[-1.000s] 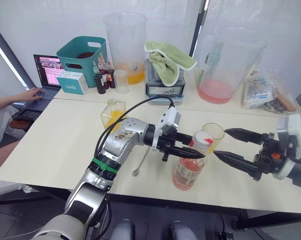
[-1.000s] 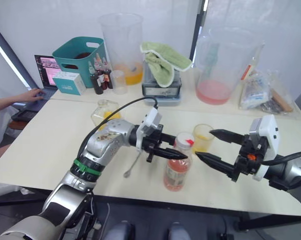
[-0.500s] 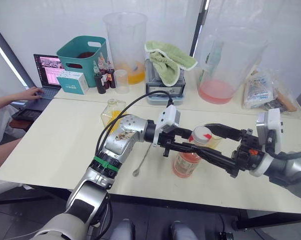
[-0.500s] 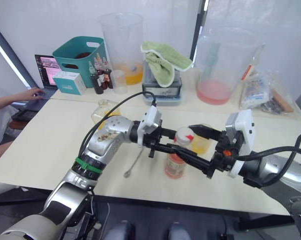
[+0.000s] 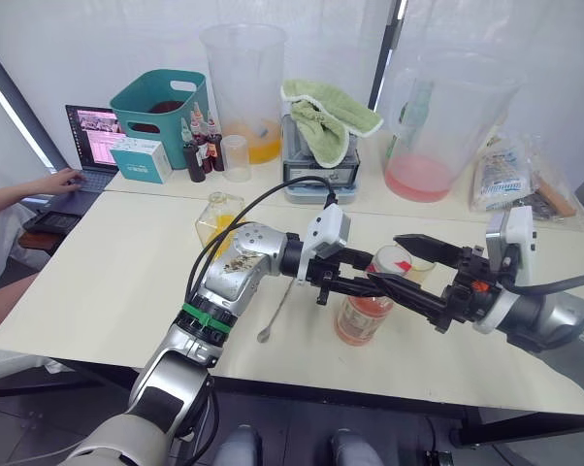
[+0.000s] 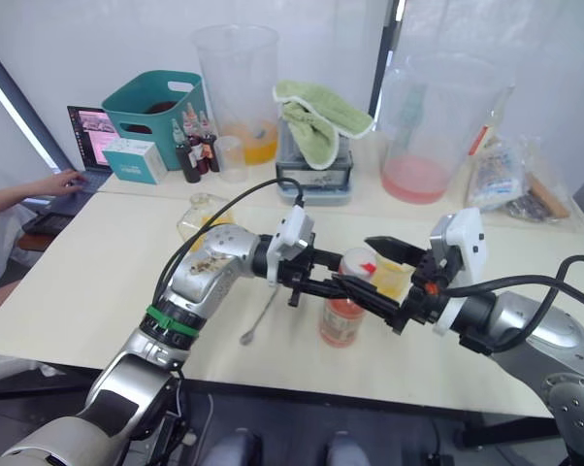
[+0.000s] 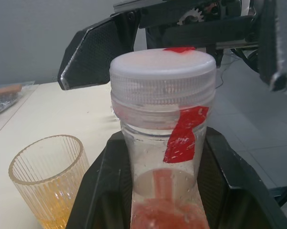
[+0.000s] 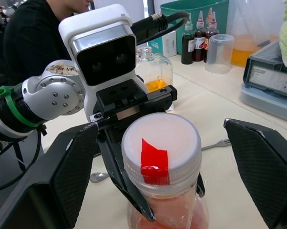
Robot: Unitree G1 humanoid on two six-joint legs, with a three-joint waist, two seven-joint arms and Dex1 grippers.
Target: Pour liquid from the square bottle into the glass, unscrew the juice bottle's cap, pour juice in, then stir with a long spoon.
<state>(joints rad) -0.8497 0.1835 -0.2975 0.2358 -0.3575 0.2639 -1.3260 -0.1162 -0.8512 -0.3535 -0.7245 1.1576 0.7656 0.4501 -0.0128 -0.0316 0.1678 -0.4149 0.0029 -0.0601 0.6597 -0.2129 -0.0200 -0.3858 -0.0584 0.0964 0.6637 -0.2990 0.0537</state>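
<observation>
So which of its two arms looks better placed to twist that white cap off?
The right. Its open gripper straddles the cap, one finger on each side, while the left gripper is clamped around the juice bottle just below the cap, steadying it.

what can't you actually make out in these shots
- Juice bottle: its label cannot be read in the eye views, as it is too small and blurred; the left wrist view cuts off its base.
- Glass: its bottom is cut off by the left wrist view's edge; in the eye views the cap and right end effector cover most of it.
- Long spoon: its upper handle is hidden behind the left arm.
</observation>
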